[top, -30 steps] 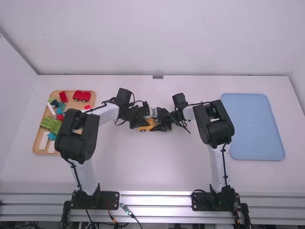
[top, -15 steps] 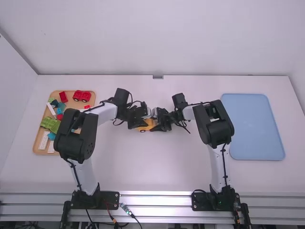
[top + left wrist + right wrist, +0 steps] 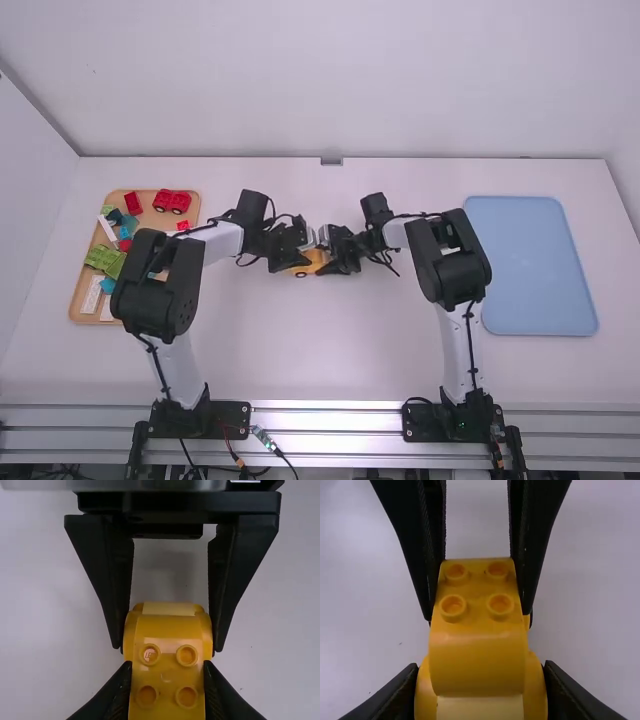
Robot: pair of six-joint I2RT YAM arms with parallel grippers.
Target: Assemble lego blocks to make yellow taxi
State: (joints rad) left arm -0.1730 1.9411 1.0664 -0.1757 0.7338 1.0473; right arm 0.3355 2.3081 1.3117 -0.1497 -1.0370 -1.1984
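At the table's centre the left gripper (image 3: pixel 297 258) and the right gripper (image 3: pixel 336 262) meet from either side at the yellow car (image 3: pixel 316 262). In the left wrist view my left gripper (image 3: pixel 167 695) is shut on the near, studded part of the yellow car (image 3: pixel 172 630); the right gripper's fingers clasp its far end. In the right wrist view my right gripper (image 3: pixel 480 700) is shut on the rounded yellow car body (image 3: pixel 476 655), whose four-stud top lies between the left gripper's fingers. The car's underside is hidden.
A wooden tray (image 3: pixel 84 300) at the left holds a red car (image 3: pixel 172 201), a green piece (image 3: pixel 104 259) and several other blocks, partly under the left arm. A blue tray (image 3: pixel 530 265) lies at the right, beyond the right arm.
The left arm has shifted very slightly left and its wrist has tilted a little. The right arm and the yellow car look nearly unmoved.
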